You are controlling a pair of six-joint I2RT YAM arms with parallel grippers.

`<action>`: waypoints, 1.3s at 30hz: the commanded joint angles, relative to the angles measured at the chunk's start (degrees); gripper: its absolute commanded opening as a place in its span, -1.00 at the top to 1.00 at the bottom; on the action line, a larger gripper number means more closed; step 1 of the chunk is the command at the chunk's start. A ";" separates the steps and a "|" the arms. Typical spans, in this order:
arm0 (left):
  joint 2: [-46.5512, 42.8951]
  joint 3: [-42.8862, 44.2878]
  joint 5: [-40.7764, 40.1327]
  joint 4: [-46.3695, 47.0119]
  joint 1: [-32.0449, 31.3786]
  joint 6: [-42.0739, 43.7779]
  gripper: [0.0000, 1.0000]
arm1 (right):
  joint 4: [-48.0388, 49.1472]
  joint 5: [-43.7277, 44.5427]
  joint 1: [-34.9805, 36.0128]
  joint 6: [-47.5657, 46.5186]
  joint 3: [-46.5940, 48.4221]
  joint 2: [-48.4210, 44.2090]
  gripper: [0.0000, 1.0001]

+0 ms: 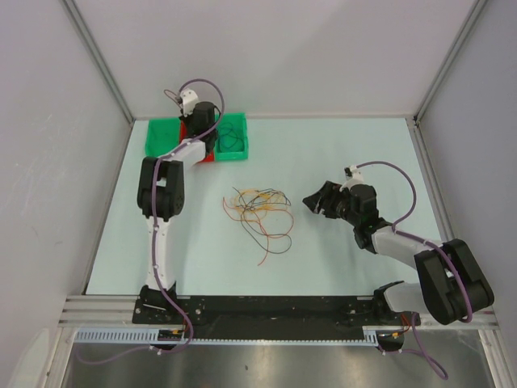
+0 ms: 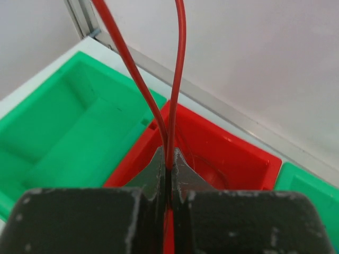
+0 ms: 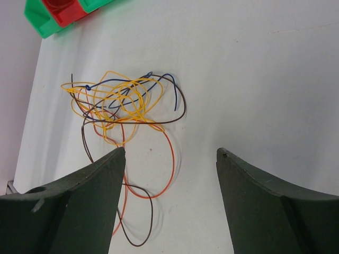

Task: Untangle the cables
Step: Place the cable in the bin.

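Observation:
A loose tangle of thin cables [image 1: 258,212] in yellow, orange, blue and dark brown lies mid-table; it also shows in the right wrist view [image 3: 124,106]. My left gripper [image 2: 168,159] is shut on a red cable [image 2: 177,63], folded so that two strands rise from the jaws, above the red bin [image 2: 228,153]. In the top view the left gripper [image 1: 194,123] is over the bins at the back left. My right gripper [image 3: 170,153] is open and empty, to the right of the tangle, also seen from above [image 1: 321,199].
Green bins [image 1: 166,137] flank the red bin [image 1: 208,157] at the back left. One green bin [image 1: 233,137] holds dark cables. Enclosure walls and aluminium posts ring the table.

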 commanded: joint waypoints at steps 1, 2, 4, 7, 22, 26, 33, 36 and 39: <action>-5.08 -1.51 6.13 -4.23 0.10 -5.43 1.00 | 2.95 -0.52 -0.39 0.30 -0.25 -0.21 -0.47; -5.17 -1.34 7.44 -5.03 0.02 -5.09 0.99 | 2.95 -0.61 -0.30 0.30 -0.34 -0.21 -0.47; -5.17 -1.34 9.99 -6.78 0.10 -4.03 0.99 | 3.04 -0.61 -0.38 0.30 -0.42 -0.38 -0.47; -5.26 -0.99 13.42 -8.98 0.10 -2.02 0.99 | 3.13 -0.61 -0.47 0.39 -0.43 -0.30 -0.47; -2.46 7.26 33.90 -29.89 3.35 -7.45 0.99 | 3.30 -1.05 -0.65 0.39 -0.69 -0.38 -0.47; 0.63 13.69 42.51 -35.70 5.29 -10.09 1.00 | 3.39 -1.14 -0.65 0.39 -0.60 -0.21 -0.47; 1.95 16.76 49.55 -40.45 7.14 -12.90 1.00 | 3.57 -1.40 -0.74 0.48 -0.60 -0.21 -0.47; 2.38 17.03 51.31 -41.16 7.75 -13.78 0.99 | 3.65 -1.58 -0.91 0.57 -0.60 -0.03 -0.47; 3.79 17.73 54.65 -41.94 8.54 -15.19 0.99 | 3.57 -1.58 -0.91 0.48 -0.60 -0.03 -0.47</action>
